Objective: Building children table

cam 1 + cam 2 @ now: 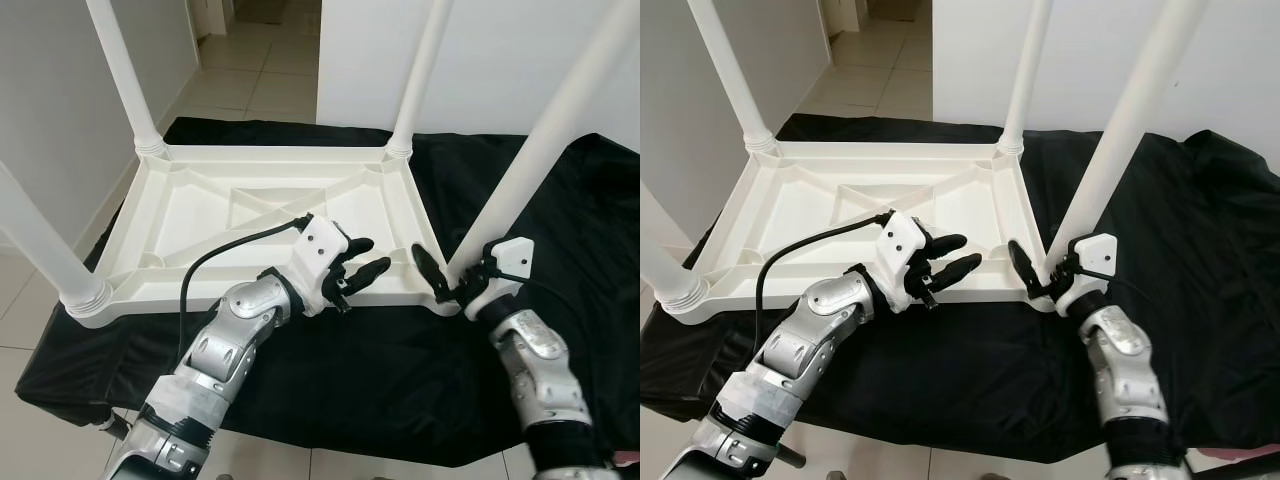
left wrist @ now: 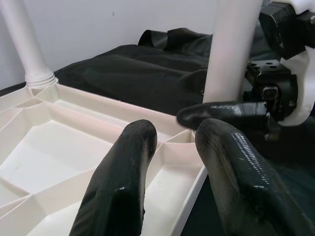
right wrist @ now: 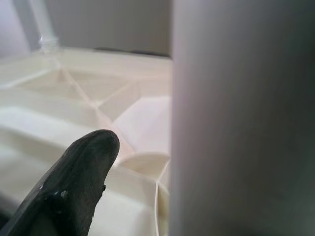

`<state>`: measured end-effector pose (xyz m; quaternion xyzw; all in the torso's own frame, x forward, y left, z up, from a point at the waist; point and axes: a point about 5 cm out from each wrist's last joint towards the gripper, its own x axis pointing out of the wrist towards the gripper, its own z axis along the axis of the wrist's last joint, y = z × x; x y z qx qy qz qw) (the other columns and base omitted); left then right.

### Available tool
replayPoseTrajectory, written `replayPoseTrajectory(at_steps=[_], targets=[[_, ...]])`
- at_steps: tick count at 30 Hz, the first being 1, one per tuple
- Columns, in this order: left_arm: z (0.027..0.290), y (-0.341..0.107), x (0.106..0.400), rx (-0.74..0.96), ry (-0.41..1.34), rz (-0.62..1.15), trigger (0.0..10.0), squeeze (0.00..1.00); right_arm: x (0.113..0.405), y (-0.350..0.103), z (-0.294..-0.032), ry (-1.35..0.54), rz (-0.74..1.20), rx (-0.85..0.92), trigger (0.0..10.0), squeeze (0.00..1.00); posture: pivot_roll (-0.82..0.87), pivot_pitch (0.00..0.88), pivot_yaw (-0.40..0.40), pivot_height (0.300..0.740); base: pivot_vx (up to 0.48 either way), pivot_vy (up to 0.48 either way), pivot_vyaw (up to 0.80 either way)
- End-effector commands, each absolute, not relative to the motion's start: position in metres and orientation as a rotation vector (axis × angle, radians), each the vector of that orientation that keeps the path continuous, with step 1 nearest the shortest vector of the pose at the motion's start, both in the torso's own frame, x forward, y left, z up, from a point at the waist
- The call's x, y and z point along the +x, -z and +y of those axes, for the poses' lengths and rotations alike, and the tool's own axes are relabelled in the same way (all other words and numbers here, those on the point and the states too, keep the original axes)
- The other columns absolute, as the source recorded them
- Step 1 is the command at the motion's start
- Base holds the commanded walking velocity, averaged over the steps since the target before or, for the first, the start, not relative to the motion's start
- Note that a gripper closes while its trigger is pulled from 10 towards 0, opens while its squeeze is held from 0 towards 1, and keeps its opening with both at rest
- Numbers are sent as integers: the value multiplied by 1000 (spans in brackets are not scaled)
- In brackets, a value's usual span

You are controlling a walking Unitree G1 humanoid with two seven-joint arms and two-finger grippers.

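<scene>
A white plastic children's table (image 1: 260, 215) lies upside down on a black cloth (image 1: 400, 360) spread over a work table, all four legs standing in their corner sockets. The right gripper (image 1: 455, 280) is at the base of the near right leg (image 1: 520, 170), its jaws spread with the leg between them; one fingertip (image 3: 78, 167) shows just beside the leg in the right wrist view, and whether the pads actually press the plastic cannot be told. The left gripper (image 1: 355, 262) hovers over the tabletop's near rim (image 1: 395, 290), its jaws parted and pinching nothing, with the rim just below them and the near right leg a little beyond their tips.

The step in hand looks to be seating or tightening this last leg. To do it well, the right jaws should close squarely around the leg low down, near the socket, and keep it upright while pushing or turning, so it does not cock sideways. The left jaws could press down on the rim to stop the light tabletop sliding on the cloth.
</scene>
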<state>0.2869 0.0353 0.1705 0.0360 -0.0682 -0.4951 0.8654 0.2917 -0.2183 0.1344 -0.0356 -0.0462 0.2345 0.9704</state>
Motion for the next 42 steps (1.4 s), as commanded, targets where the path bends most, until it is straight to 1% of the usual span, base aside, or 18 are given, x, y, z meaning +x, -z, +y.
replayPoseTrajectory(at_steps=[1, 4, 5, 6, 7, 20, 21, 23, 24, 27, 29, 31, 36, 37, 38, 39, 41, 42], targets=[[32, -177, 284, 89, 1119, -157, 10000, 0, 293, -132, -215, -528, -74, -55, 10000, 0, -100, 0, -1, 740, 0, 0, 0], [31, -177, 284, 88, 1119, -156, 10000, 0, 292, -132, -216, -560, -59, -49, 10000, 0, -97, 0, 0, 740, 0, 0, 0], [31, -177, 283, 88, 1119, -155, 10000, 0, 291, -131, -216, -582, -49, -45, 5804, 0, -97, 0, 0, 740, 0, 0, 0], [31, -177, 283, 88, 1119, -155, 10000, 0, 291, -131, -216, -582, -49, -45, 5804, 0, -97, 0, 0, 740, 0, 0, 0], [31, -178, 282, 91, 1123, -156, 10000, 0, 290, -130, -217, -613, -34, -61, 0, 0, -90, 0, 1, 740, 0, 0, 0], [29, -178, 281, 82, 1110, -158, 10000, 0, 287, -126, -225, -667, 3, -51, 0, 0, -87, 0, -23, 740, 0, 0, 0], [27, -178, 280, 78, 1111, -157, 10000, 0, 287, -125, -226, -651, 13, -57, 1529, 0, -96, 0, -26, 740, 0, 0, 0], [26, -177, 279, 76, 1112, -157, 10000, 0, 286, -124, -226, -638, 19, -63, 1529, 0, -96, 0, -26, 740, 0, 0, 0], [25, -177, 279, 75, 1114, -156, 10000, 0, 285, -124, -225, -620, 16, -65, 10000, 0, -101, 0, -26, 740, 0, 0, 0], [24, -177, 278, 72, 1116, -155, 10000, 0, 284, -125, -222, -605, 1, -65, 10000, 0, -104, 0, -27, 740, 0, 0, 0], [25, -177, 280, 72, 1112, -153, 10000, 0, 283, -127, -220, -569, -38, -110, 10000, 0, -106, 0, -28, 740, 0, 0, 0], [26, -177, 281, 72, 1103, -152, 10000, 0, 283, -127, -220, -522, -40, -102, 10000, 0, -114, 0, -21, 740, 0, 0, 0], [29, -176, 282, 77, 1095, -142, 10000, 0, 282, -123, -214, -321, -37, -87, 10000, 0, -123, 0, -19, 740, 0, 0, 0], [29, -176, 282, 77, 1095, -142, 10000, 0, 282, -123, -214, -321, -37, -87, 10000, 0, -123, 0, -19, 740, 0, 0, 0], [29, -176, 282, 74, 1095, -141, 10000, 0, 280, -121, -212, -253, -35, -53, 10000, 0, -117, 0, -23, 740, 0, 0, 0], [29, -176, 282, 73, 1095, -141, 10000, 0, 280, -122, -212, -243, -35, -45, 10000, 0, -117, 0, -23, 740, 0, 0, 0], [30, -177, 283, 66, 1086, -138, 10000, 0, 280, -118, -210, -121, -16, -35, 10000, 0, -119, 0, -21, 740, 0, 0, 0], [30, -177, 283, 66, 1086, -138, 10000, 0, 280, -118, -210, -121, -16, -35, 10000, 0, -119, 0, -21, 740, 0, 0, 0]])
